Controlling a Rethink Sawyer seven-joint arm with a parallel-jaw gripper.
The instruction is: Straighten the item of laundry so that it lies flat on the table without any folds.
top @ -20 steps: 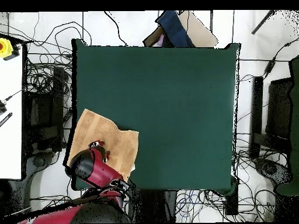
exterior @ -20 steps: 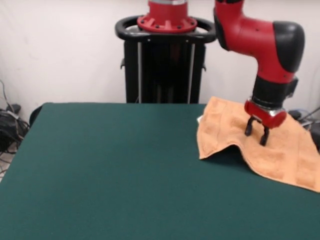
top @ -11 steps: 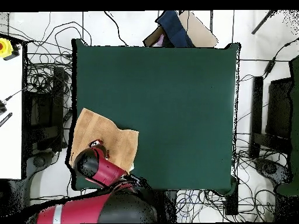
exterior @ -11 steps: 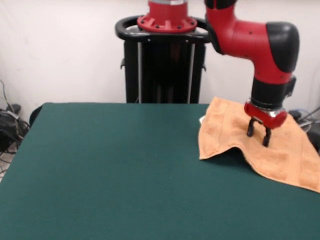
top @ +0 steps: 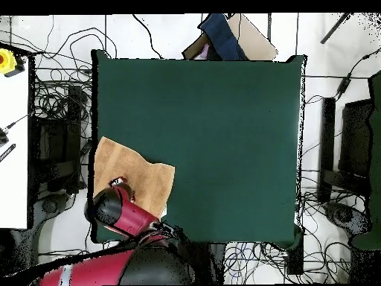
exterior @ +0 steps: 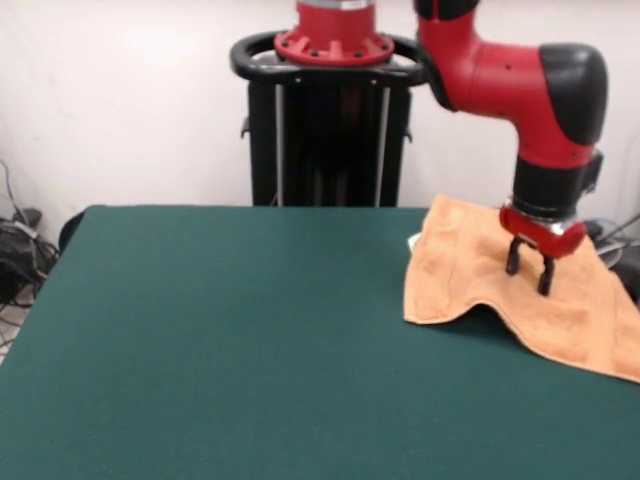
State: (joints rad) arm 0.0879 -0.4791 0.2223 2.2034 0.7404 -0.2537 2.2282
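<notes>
The item of laundry (exterior: 470, 265), an orange-tan towel, lies at the table's (exterior: 220, 340) far right corner in the front view, rumpled. Its near edge humps up off the green top, and a white tag shows at its left edge. My gripper (exterior: 529, 272) comes straight down onto the towel's middle and is wide open, fingertips against the cloth. In the overhead view the towel (top: 145, 175) sits at the table's (top: 223, 126) lower left, reaching the left edge, with the red arm covering part of it and the gripper (top: 117, 182).
The black pedestal (exterior: 335, 130) stands behind the table's far edge. Cables and boxes lie on the floor around the table (top: 52, 126). A white bench (top: 13, 149) stands beside the table's left side in the overhead view.
My gripper has shifted a little to the right in the front view, and the towel has slid the same way with it. Its left corner has moved toward the table's edge.
</notes>
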